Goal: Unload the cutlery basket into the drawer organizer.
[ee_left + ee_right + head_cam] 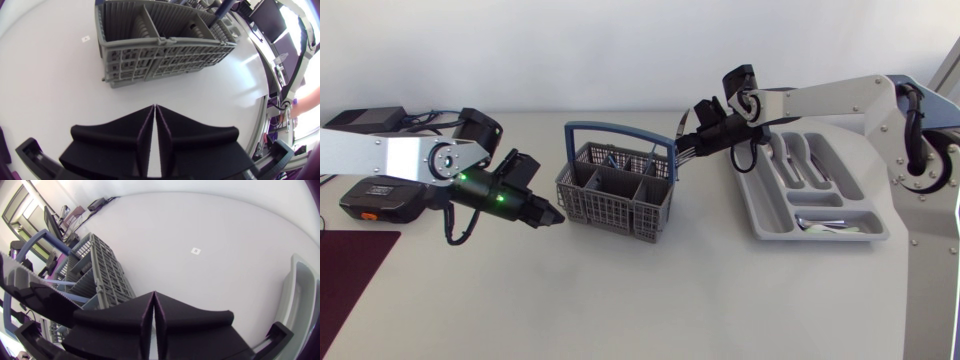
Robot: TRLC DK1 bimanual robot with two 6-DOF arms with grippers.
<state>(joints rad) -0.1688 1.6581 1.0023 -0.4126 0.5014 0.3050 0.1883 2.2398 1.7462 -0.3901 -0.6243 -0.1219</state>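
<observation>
The grey cutlery basket (617, 190) with a blue handle stands mid-table, with a few pieces of cutlery (611, 158) in its back compartments. My left gripper (550, 214) is shut and empty, low over the table just left of the basket; the basket's wall (160, 55) is a short way ahead of it (155, 107). My right gripper (686, 140) hovers at the basket's back right corner, shut, with nothing seen between its fingers. The basket (97, 275) lies beside it (153, 294). The grey drawer organizer (865, 190) at the right holds several pieces of cutlery (798, 165).
A black and orange device (375, 200) and a black box (365, 118) sit at the far left. A dark red mat (350, 270) lies at the front left corner. The organizer's rim (300, 290) shows beside my right gripper.
</observation>
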